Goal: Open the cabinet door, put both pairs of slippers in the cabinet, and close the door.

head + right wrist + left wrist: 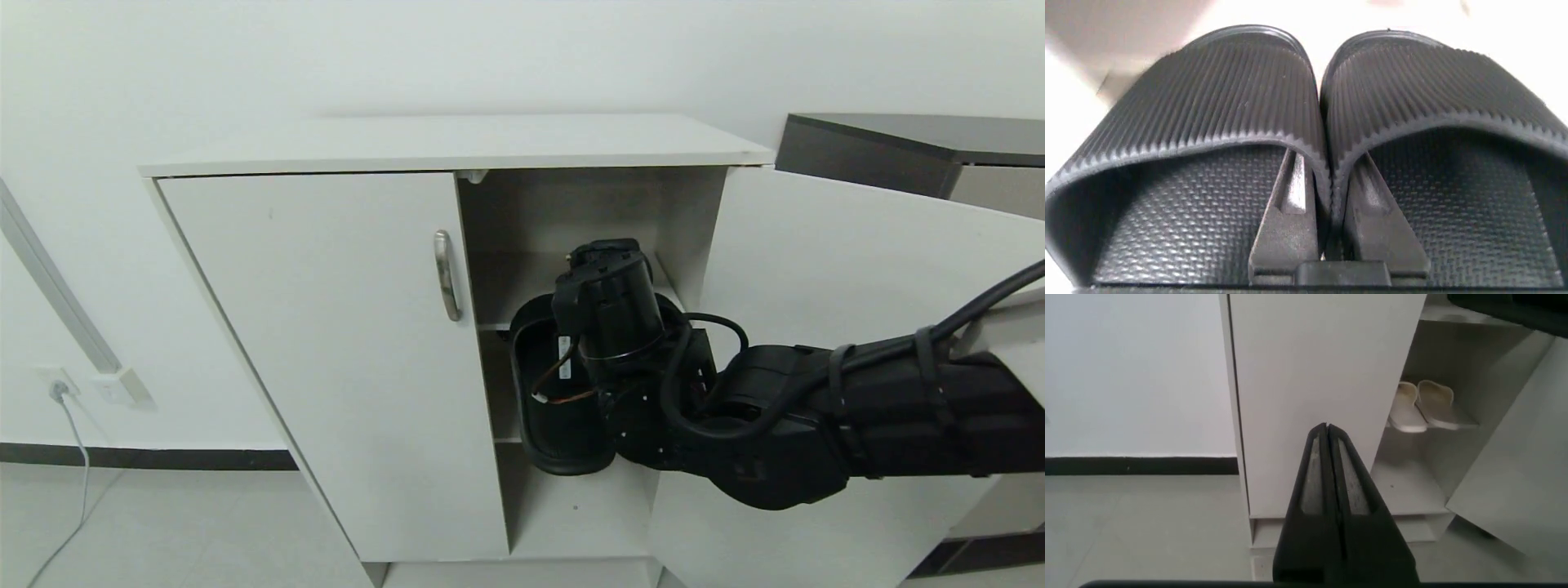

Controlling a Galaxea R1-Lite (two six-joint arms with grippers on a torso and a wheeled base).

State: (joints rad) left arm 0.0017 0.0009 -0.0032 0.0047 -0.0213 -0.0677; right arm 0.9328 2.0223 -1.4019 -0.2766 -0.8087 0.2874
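Two black slippers (1208, 122), two beige slippers (1421, 404), one cabinet (457, 143) with two doors (326, 343).

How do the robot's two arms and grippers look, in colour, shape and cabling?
The right arm is bulky matte black, ending in a cylindrical wrist housing. Thick black cables are strapped along it; thin red wires hang at the wrist. Its fingers are black tapered wedges. The left gripper has two long black tapered fingers with grey recessed panels.

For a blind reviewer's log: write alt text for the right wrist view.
The right gripper pinches together the touching inner strap edges of a pair of black slippers, seen close up. Both have ribbed straps and textured footbeds.
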